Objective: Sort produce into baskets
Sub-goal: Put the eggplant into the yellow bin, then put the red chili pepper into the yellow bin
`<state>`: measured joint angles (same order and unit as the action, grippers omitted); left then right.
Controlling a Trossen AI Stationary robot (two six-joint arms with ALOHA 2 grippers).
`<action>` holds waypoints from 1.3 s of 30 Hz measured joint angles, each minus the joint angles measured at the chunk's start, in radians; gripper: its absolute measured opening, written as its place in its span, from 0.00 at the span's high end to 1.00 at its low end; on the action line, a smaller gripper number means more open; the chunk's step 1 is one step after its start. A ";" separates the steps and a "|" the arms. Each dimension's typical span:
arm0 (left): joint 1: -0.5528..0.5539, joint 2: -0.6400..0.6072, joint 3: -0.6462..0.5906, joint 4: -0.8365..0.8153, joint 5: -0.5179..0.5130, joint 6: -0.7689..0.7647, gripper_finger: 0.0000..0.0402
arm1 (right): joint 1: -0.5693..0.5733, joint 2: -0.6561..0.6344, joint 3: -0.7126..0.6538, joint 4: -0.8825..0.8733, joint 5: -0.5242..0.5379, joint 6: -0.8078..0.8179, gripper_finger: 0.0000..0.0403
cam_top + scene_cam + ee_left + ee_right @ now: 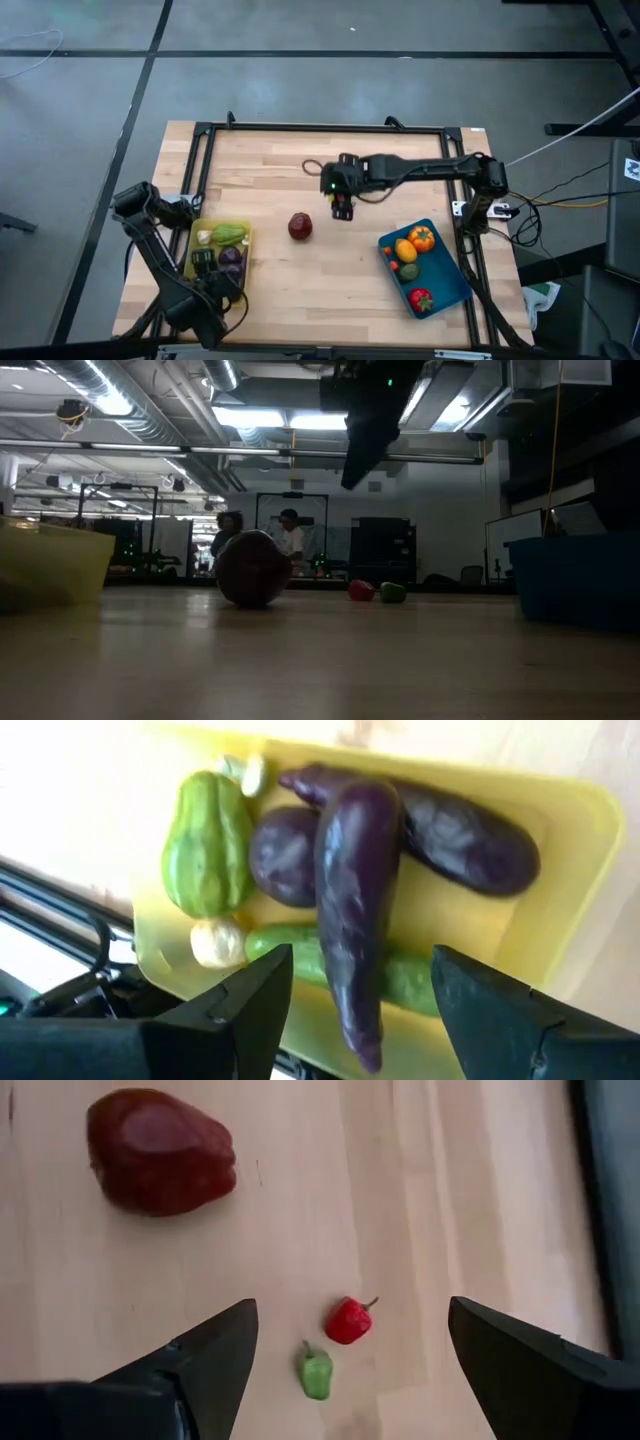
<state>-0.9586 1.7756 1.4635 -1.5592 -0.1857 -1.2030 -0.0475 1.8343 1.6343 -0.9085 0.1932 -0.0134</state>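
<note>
table [270, 180]: light wood top in a black frame, carries everything
yellow basket [243, 262]: on the table's left side, under the left arm; already loaded, looks close to done for its share
blue basket [450, 290]: on the table's right side, set at an angle; part filled
left end effector [355, 990]: hovers right over the yellow basket, fingers parted at a middling gap, holds nothing; a long eggplant lies in the basket just beyond the gap
right end effector [350, 1340]: above the middle of the table, a little toward the far side, fingers wide apart, empty, looking down at the small peppers
eggplants [360, 900]: three purple pieces piled in the yellow basket, the long one lying across the others and over the cucumber
green squash [205, 845]: ribbed, pale green, in the yellow basket beside the eggplants
cucumber [405, 975]: in the yellow basket, partly hidden under the long eggplant
dark red apple [300, 226]: loose on the table between the two baskets, not sorted
orange pieces [415, 240]: in the blue basket's far end; a red piece [421, 299] sits at its near end; exact kinds too small to tell
red pepper [348, 1320]: tiny, loose on the table, just beside the green one
green pepper [317, 1373]: tiny, loose on the table
progress: most produce is binned; judged left: apple and two small peppers, three loose pieces
next step (judgement): right arm seems best placed for the peppers
</note>
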 joint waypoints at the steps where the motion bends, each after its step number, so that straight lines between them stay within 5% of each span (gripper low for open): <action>1: 0.006 0.000 0.000 0.001 -0.010 0.000 0.42 | -0.018 0.000 -0.012 0.014 -0.029 0.012 0.20; 18: 0.039 0.000 0.000 0.008 -0.107 0.005 0.42 | -0.123 -0.001 -0.353 0.398 -0.082 0.067 0.20; 39: 0.039 0.000 0.000 0.054 -0.194 0.007 0.42 | -0.124 -0.001 -0.524 0.601 -0.005 0.069 0.20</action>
<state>-0.9199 1.7760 1.4635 -1.5051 -0.3798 -1.1957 -0.1715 1.8336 1.1108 -0.3071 0.1879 0.0559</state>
